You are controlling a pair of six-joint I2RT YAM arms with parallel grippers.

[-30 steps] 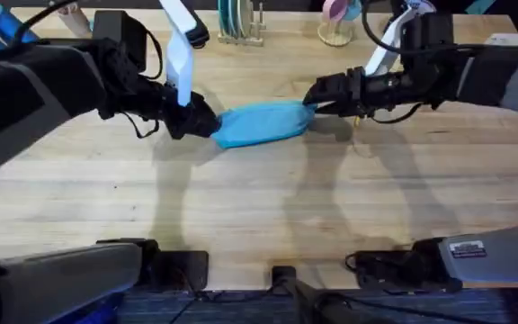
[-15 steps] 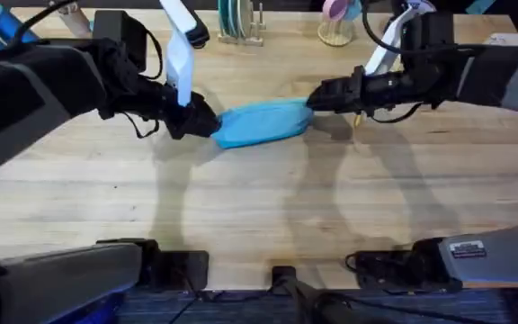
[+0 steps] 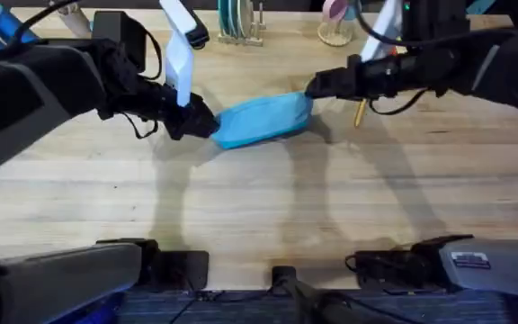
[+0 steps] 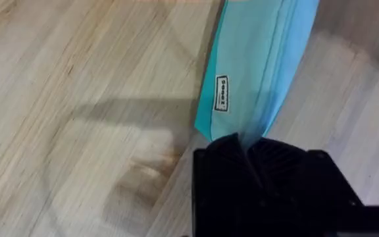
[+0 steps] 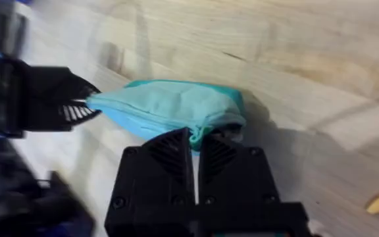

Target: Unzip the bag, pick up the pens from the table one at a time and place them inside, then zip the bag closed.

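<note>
The bag (image 3: pixel 262 120) hangs stretched between both arms above the surface (image 3: pixel 259 207). Left fingers (image 4: pixel 237 150) pinch one end, right fingers (image 5: pixel 176 148) the other, seemingly its zipper tip. A pen (image 3: pixel 360 113) lies just beyond.

One overhead camera and two wrist cameras, all meeting on the bag.
The overhead looks down and forward across the table (image 3: pixel 259 207); the bag (image 3: pixel 261 119) sits upper centre. Each wrist camera hangs close above one end of it, the right wrist view also catching the left gripper (image 5: pixel 77 108) at its left.
</note>
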